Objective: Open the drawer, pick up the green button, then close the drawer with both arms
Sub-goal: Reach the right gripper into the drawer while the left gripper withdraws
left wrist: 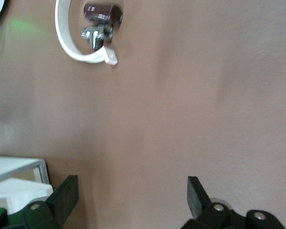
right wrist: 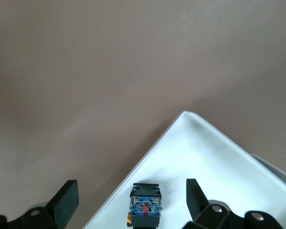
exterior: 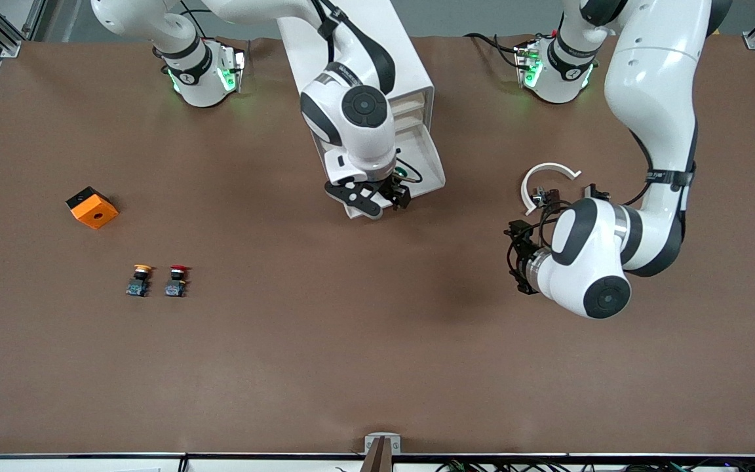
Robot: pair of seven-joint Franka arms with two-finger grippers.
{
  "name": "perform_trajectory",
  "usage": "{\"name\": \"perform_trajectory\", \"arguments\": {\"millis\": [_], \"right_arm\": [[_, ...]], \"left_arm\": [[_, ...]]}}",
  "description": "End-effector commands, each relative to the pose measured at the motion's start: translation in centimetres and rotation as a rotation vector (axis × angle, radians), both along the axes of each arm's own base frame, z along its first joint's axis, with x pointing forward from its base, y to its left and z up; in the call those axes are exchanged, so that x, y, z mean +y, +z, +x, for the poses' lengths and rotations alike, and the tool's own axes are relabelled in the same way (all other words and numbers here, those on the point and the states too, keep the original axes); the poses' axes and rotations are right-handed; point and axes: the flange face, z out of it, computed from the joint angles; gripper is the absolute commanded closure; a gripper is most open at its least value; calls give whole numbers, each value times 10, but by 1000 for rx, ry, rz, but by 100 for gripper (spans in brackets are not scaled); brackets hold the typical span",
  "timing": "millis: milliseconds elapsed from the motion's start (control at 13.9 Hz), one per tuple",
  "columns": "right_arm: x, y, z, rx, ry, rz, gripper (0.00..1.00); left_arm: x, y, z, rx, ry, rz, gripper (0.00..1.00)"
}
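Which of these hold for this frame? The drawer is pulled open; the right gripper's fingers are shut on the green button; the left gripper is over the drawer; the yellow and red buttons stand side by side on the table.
1. The drawer is pulled open. True.
2. The right gripper has its fingers shut on the green button. False: the fingers are open, and the button lies in the drawer between them.
3. The left gripper is over the drawer. False: it is over bare table, fingers open, near the white ring.
4. The yellow button and red button stand side by side. True.
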Motion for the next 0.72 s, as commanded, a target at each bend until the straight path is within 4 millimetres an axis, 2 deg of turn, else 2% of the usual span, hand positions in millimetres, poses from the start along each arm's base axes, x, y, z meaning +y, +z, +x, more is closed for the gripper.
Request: {"name": "perform_trajectory", "arguments": {"millis": [0,215,430,645], "right_arm": [[7,-14,-8,-9,-5,-17,0],[8,-32,-23,4,14,-38,0],[11,-40,-34,12,30,-51,0],[9,-48,-38,3,39,-56,0]], "left_arm": [[8,53,-5,-83,-138,36,0],[11,69,-6,-111,-267,-19,0],[29,73,-3,-122,-482,-119,0],[50,71,1,-121,-580,-173,0]]}}
